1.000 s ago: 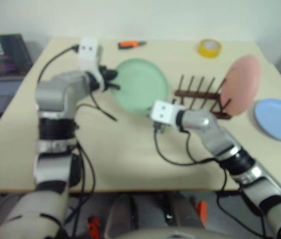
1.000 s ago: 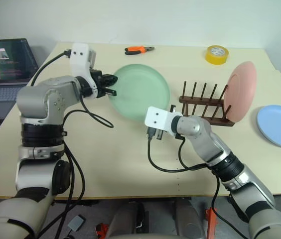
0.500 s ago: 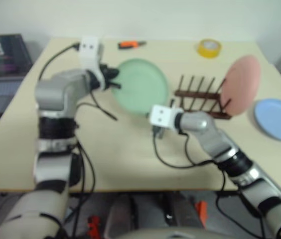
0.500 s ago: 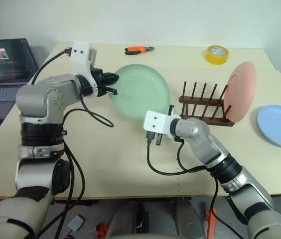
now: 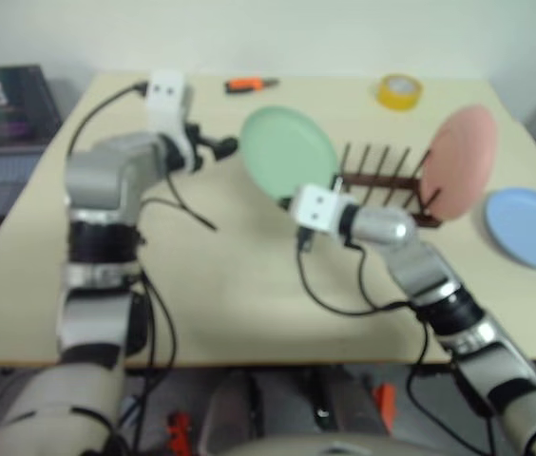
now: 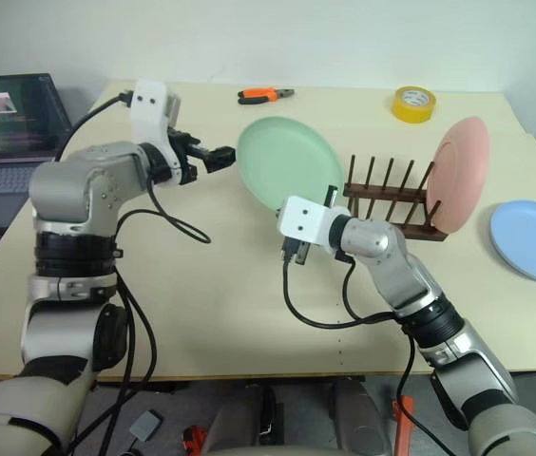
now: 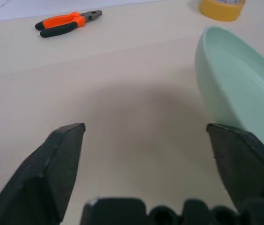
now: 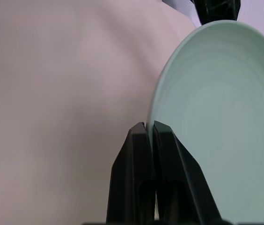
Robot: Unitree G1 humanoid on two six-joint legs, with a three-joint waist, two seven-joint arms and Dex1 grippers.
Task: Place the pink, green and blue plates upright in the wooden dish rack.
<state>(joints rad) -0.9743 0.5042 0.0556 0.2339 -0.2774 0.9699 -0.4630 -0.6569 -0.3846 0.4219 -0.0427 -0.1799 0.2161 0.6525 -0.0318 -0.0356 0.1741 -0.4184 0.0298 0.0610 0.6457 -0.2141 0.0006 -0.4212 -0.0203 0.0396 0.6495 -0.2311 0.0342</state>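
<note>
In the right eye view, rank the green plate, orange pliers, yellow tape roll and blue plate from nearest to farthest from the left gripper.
From the left gripper:
1. green plate, right beside it, held on edge by the right gripper.
2. orange pliers, at the table's far edge.
3. yellow tape roll, far edge, toward the right.
4. blue plate, flat at the table's right edge.

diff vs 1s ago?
Left gripper let go of the green plate, jaws now open. Right gripper, shut on its rim, has tipped it more upright, nearer the wooden dish rack. Pink plate and blue plate unchanged.
</note>
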